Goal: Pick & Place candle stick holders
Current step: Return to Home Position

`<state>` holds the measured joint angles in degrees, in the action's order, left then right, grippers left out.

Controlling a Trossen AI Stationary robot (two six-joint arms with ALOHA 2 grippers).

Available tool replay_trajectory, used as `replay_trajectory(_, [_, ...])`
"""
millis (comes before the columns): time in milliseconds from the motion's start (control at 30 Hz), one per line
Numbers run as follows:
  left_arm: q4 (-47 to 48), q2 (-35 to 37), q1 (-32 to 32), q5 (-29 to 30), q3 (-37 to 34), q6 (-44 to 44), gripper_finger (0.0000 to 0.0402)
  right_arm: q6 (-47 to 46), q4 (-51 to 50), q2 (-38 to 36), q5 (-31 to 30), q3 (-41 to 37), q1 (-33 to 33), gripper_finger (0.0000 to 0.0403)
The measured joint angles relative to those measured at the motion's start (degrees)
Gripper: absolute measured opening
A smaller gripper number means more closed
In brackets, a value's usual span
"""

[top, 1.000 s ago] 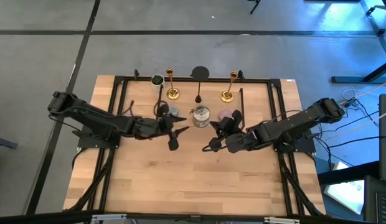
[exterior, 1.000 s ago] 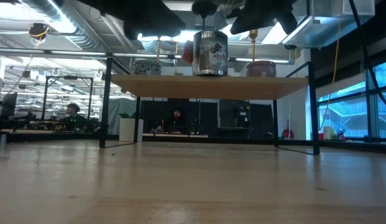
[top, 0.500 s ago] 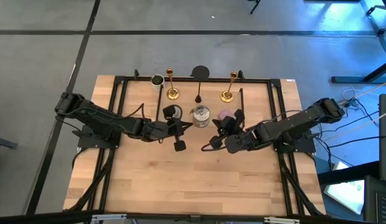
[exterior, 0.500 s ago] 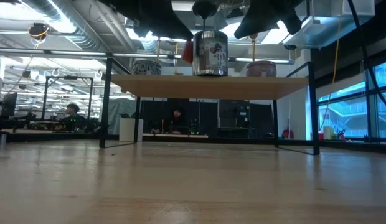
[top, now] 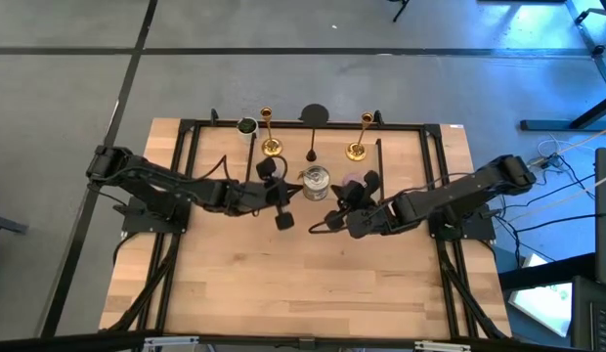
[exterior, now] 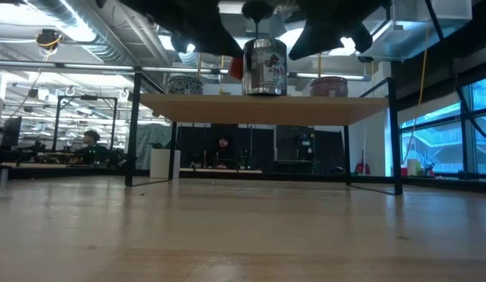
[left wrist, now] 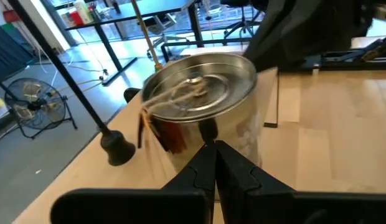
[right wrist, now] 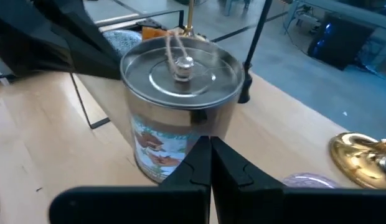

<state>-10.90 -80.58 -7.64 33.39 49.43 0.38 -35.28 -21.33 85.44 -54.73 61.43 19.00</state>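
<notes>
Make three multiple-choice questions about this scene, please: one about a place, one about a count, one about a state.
1. Where does the silver tin stand?
A. on the floor
B. on the raised wooden shelf
C. inside a gripper

2. How many gold candle stick holders are there?
A. one
B. four
C. two

3. The left gripper and the right gripper are:
A. shut, holding nothing
B. wide open
C. shut on a candle

Answers: 1 B, the low view shows the tin on the shelf. 2 C, the high view shows two, one on each side beyond the tin. 3 A, each wrist view shows the fingers pressed together with nothing between them.
</notes>
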Motion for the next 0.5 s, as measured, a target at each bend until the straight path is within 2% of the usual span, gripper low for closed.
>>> replay_trajectory(500, [0.0,0.0,2.6,-0.5,0.0,0.4,0.0002,1.1,1.3,0.2,2.3,0.0,-0.3,0.0000])
